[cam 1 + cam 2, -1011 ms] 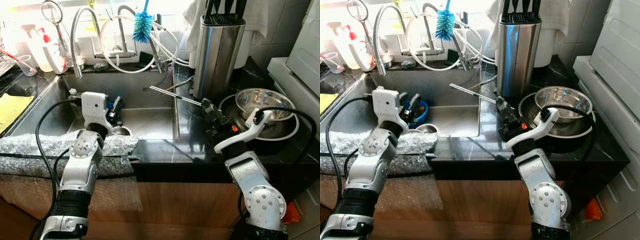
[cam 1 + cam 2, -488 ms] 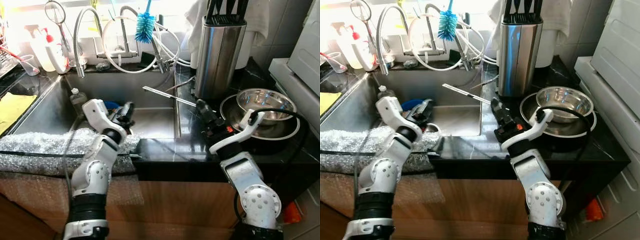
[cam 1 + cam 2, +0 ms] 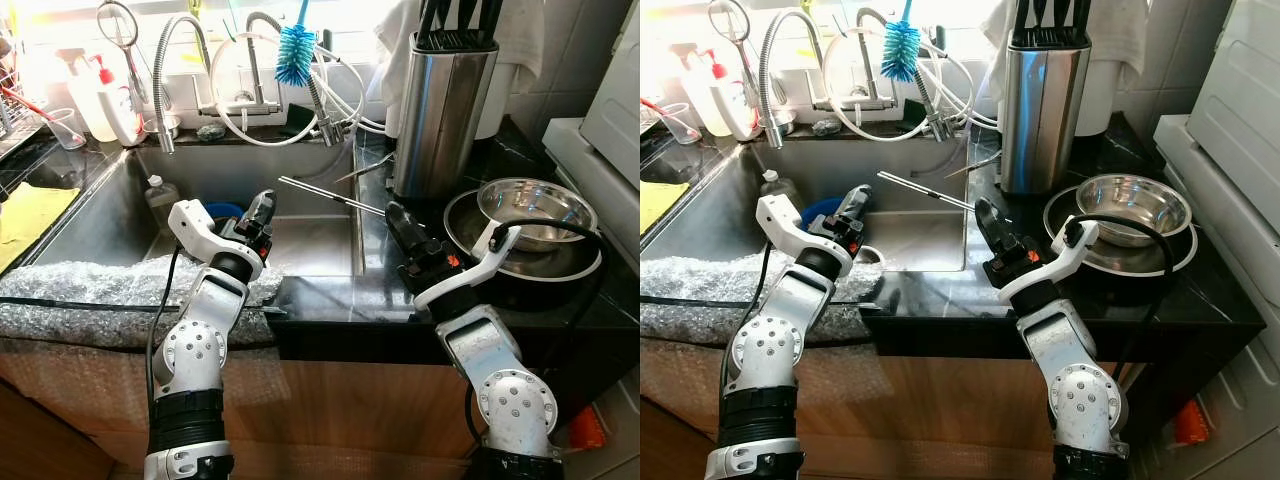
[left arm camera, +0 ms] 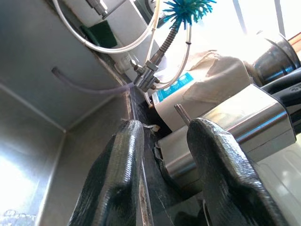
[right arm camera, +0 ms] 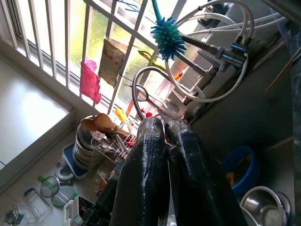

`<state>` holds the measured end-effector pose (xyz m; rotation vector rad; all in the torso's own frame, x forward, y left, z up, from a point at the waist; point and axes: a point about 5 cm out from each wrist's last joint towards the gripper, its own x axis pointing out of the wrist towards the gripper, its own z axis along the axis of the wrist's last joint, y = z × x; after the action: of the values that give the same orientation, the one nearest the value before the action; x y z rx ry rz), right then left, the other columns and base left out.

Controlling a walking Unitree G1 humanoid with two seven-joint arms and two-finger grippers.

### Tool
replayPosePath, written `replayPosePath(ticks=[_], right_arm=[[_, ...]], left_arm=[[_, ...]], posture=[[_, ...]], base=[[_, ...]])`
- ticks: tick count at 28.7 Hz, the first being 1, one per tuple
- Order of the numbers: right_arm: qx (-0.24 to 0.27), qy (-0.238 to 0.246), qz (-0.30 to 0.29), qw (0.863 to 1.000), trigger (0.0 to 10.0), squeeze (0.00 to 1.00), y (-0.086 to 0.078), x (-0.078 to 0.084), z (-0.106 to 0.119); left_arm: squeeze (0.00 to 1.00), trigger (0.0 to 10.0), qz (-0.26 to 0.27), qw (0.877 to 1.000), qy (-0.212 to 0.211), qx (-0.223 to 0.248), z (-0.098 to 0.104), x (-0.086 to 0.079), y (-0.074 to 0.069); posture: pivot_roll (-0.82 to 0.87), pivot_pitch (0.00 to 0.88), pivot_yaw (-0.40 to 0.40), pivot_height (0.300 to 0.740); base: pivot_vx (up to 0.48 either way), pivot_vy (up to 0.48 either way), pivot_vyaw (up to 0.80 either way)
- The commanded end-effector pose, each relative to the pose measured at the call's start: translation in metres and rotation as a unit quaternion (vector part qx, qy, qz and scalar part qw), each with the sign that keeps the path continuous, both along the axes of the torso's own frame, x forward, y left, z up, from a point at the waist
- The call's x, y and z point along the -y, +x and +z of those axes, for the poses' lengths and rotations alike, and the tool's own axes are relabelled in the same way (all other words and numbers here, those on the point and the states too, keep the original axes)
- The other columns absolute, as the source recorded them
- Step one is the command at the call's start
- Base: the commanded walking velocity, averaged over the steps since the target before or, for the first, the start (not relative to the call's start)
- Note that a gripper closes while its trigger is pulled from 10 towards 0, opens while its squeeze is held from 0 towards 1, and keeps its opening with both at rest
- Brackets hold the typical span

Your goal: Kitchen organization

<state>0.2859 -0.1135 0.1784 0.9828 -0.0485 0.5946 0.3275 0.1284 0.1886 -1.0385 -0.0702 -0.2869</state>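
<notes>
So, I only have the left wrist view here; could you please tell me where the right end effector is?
Observer: The right end effector sits over the black stone counter, beside the stainless steel sink, with its fingers shut.
Operator: Thank you. Is it holding anything?
Observer: A thin metal rod runs from its tips out over the sink, and it looks pinched between them.
Operator: And what lies below my left end effector?
Observer: The left end effector hovers above the front part of the sink basin.
</notes>
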Motion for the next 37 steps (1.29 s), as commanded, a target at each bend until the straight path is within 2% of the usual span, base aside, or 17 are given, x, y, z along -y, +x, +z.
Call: replayPosePath(ticks=[1,4,13,24,25,26,27,28,37], right_arm=[[0.002,0.009,0.016,1.0,10.0,0.0,-0.001,-0.01,0.001],[0.001,0.01,0.018,1.0,10.0,0.0,-0.001,-0.011,0.001],[-0.011,0.002,0.065,0.998,10.0,0.0,-0.006,-0.02,-0.003],[-0.013,0.004,0.084,0.996,10.0,0.0,-0.009,-0.024,-0.004],[-0.014,0.005,0.085,0.996,10.0,0.0,-0.01,-0.025,-0.004],[-0.015,0.006,0.085,0.996,10.0,0.0,-0.01,-0.025,-0.004],[-0.015,0.007,0.086,0.996,10.0,0.0,-0.01,-0.025,-0.004],[-0.015,0.008,0.086,0.996,10.0,0.0,-0.01,-0.025,-0.004],[-0.019,0.023,0.075,0.997,10.0,0.0,-0.007,-0.023,-0.003]], left_arm=[[0.0,10.0,-0.003,1.0,0.0,0.019,0.013,0.0,0.0],[0.0,10.0,-0.007,1.0,0.012,0.016,0.012,0.002,0.0],[0.0,10.0,-0.019,1.0,0.007,0.014,0.011,0.009,-0.002],[0.0,10.0,-0.022,1.0,-0.006,0.017,0.012,0.013,0.0],[0.0,9.1,-0.021,1.0,-0.011,0.017,0.013,0.013,0.0],[0.0,9.1,-0.02,1.0,-0.013,0.017,0.013,0.012,0.0],[0.0,2.6,-0.019,1.0,-0.017,0.017,0.013,0.012,0.0],[0.0,0.0,-0.018,0.999,-0.021,0.016,0.013,0.012,0.001],[0.0,0.0,-0.011,0.999,-0.042,0.014,0.014,0.01,0.001]], posture=[[-0.05,0.0,0.089,0.74],[-0.05,0.0,0.089,0.74],[-0.05,0.0,0.081,0.74],[-0.06,0.0,0.08,0.74],[-0.06,0.0,0.08,0.74],[-0.06,0.0,0.08,0.74],[-0.06,0.0,0.08,0.74],[-0.06,0.0,0.08,0.74],[-0.05,0.0,0.079,0.74]], base=[[0.0,0.0,0.0],[0.0,0.0,0.0],[0.0,0.0,0.0],[0.0,0.0,0.0],[0.0,0.0,0.0],[0.0,0.0,0.0],[0.0,0.0,0.0],[0.0,0.0,0.0],[0.0,0.0,0.0]])
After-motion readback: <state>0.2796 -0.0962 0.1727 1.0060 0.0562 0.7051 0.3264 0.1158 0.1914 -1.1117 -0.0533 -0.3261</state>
